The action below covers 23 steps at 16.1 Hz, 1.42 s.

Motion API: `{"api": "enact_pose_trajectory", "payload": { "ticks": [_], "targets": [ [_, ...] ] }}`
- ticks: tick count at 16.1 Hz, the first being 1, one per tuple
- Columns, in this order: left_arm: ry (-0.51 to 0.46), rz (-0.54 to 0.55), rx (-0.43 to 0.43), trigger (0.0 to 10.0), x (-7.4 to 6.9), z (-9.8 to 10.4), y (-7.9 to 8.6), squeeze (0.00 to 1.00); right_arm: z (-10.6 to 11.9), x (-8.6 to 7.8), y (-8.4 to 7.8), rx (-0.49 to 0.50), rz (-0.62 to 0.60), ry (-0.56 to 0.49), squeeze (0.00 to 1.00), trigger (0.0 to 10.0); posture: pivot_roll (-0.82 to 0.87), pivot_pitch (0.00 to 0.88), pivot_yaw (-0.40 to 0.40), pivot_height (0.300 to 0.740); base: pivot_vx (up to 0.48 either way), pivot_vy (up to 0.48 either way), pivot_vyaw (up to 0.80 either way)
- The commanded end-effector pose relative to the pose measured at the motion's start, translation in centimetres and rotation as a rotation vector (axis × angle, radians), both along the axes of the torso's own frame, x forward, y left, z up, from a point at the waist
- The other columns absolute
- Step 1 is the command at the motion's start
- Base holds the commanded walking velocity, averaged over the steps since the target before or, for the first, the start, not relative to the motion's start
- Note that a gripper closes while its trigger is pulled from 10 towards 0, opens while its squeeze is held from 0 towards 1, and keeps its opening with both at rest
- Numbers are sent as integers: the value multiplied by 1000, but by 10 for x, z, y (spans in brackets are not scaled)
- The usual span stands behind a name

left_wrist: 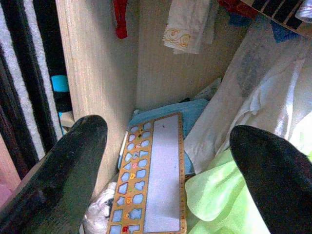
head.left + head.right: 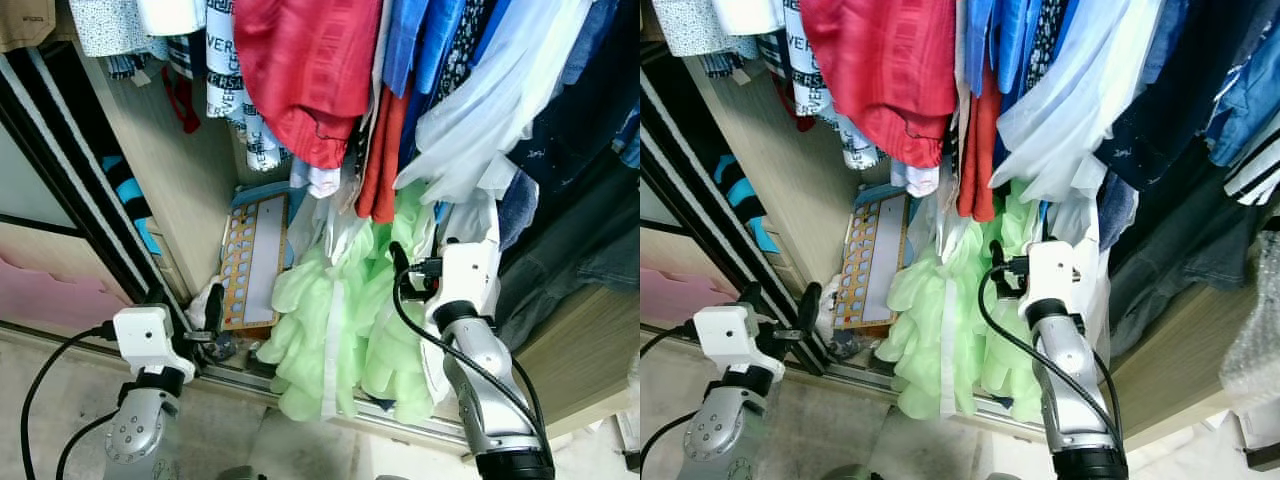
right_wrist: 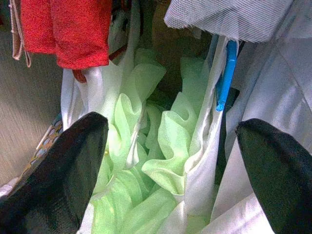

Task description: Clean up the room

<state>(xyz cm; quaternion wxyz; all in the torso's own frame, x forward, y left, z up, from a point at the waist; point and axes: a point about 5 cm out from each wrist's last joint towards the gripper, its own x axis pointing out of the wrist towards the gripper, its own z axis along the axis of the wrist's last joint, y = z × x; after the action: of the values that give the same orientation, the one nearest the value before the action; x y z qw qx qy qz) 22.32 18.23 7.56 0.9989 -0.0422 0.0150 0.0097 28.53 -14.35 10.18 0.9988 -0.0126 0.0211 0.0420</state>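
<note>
With both pairs of fingers spread and empty, the right gripper (image 2: 402,262) hovers at the pale green dress (image 2: 330,330) spilling over the wardrobe sill (image 2: 300,392), the left gripper (image 2: 212,312) at its nine o'clock, so the step in hand looks like tucking it inside, which calls for closing on the hem.

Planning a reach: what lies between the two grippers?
In the left eye view, the puzzle board and green dress lie between left gripper and right gripper.

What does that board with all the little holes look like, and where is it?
Look into the open wardrobe, down at the bottom under the hanging clothes. The puzzle board leans there beside the pale green dress. It is the only stiff, flat thing: orange-framed, with rows of small blue cut-out shapes.
</note>
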Motion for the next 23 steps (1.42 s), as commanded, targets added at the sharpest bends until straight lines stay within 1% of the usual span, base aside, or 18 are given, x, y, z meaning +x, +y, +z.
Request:
{"api": "enact_pose_trajectory", "payload": {
  "ticks": [1, 2, 3, 4, 5, 6, 8, 9, 11, 12, 13, 14, 15, 16, 17, 19, 21, 23],
  "targets": [
    [-29, 84, -2, 10000, 68, 55, 2, 0, 41, 41, 39, 60, 129, -17, 0, 10000, 94, 0, -44, 740, 0, 0, 0],
    [-44, 70, 7, 10000, 54, 53, 4, 0, 40, 43, 36, 35, 166, -11, 0, 10000, 95, 0, -45, 740, 0, 0, 0],
    [-56, 67, 2, 10000, 52, 53, 3, 0, 40, 45, 38, 5, 168, -19, 0, 10000, 95, 0, -45, 740, 0, 0, 0],
    [-59, 76, 8, 10000, 52, 54, 4, 0, 42, 45, 42, 88, 183, -4, 0, 10000, 95, 0, -45, 740, 0, 0, 0],
    [-55, 81, 9, 10000, 51, 54, 4, 0, 44, 45, 39, 95, 146, 4, 0, 10000, 98, 0, -46, 740, 0, 0, 0],
    [-51, 81, 13, 10000, 51, 53, 5, 0, 45, 46, 37, 61, 127, -15, 0, 10000, 98, 0, -46, 740, 0, 0, 0],
    [-20, 104, 69, 10000, 47, 51, 6, 0, 42, 40, 29, 72, 135, 9, 0, 10000, 93, 0, -44, 740, 0, 0, 0],
    [-18, 105, 71, 10000, 47, 51, 6, 0, 41, 38, 26, 58, 128, 12, 0, 10000, 93, 0, -44, 740, 0, 0, 0],
    [8, 91, 114, 10000, 24, 49, 12, 0, 35, 15, 7, 40, 86, 25, 0, 10000, 91, 0, -41, 740, 0, 0, 0],
    [20, 87, 117, 10000, 11, 45, 18, 0, 34, -1, -4, 4, 73, 6, 0, 10000, 85, 0, -35, 740, 0, 0, 0],
    [35, 96, 120, 10000, 4, 42, 22, 0, 33, -11, -8, -36, 84, -13, 0, 10000, 79, 0, -28, 740, 0, 0, 0],
    [48, 101, 103, 10000, 1, 40, 23, 0, 30, -19, -12, -55, 86, -21, 0, 10000, 74, 0, -23, 740, 0, 0, 0],
    [42, 106, 115, 10000, 2, 40, 24, 0, 30, -21, -16, -91, 84, -47, 0, 10000, 69, 0, -19, 740, 0, 0, 0],
    [27, 107, 125, 10000, 5, 43, 23, 0, 28, -19, -16, -71, 78, -48, 0, 10000, 67, 0, -14, 740, 0, 0, 0],
    [0, 113, 117, 10000, 8, 49, 23, 0, 30, -17, -15, -49, 66, -52, 0, 10000, 65, 0, -6, 740, 0, 0, 0],
    [-31, 96, 120, 10000, 9, 53, 22, 0, 31, -15, -11, -86, 83, -85, 0, 10000, 72, 0, -4, 740, 0, 0, 0],
    [-27, 101, 128, 10000, 13, 51, 23, 0, 26, -9, -9, -78, 70, -74, 0, 10000, 82, 0, -8, 740, 0, 0, 0],
    [-47, 86, 161, 10000, 19, 52, 21, 0, 26, 6, -5, -41, 44, -63, 0, 10000, 102, 0, -27, 740, 0, 0, 0]
  ]
}}
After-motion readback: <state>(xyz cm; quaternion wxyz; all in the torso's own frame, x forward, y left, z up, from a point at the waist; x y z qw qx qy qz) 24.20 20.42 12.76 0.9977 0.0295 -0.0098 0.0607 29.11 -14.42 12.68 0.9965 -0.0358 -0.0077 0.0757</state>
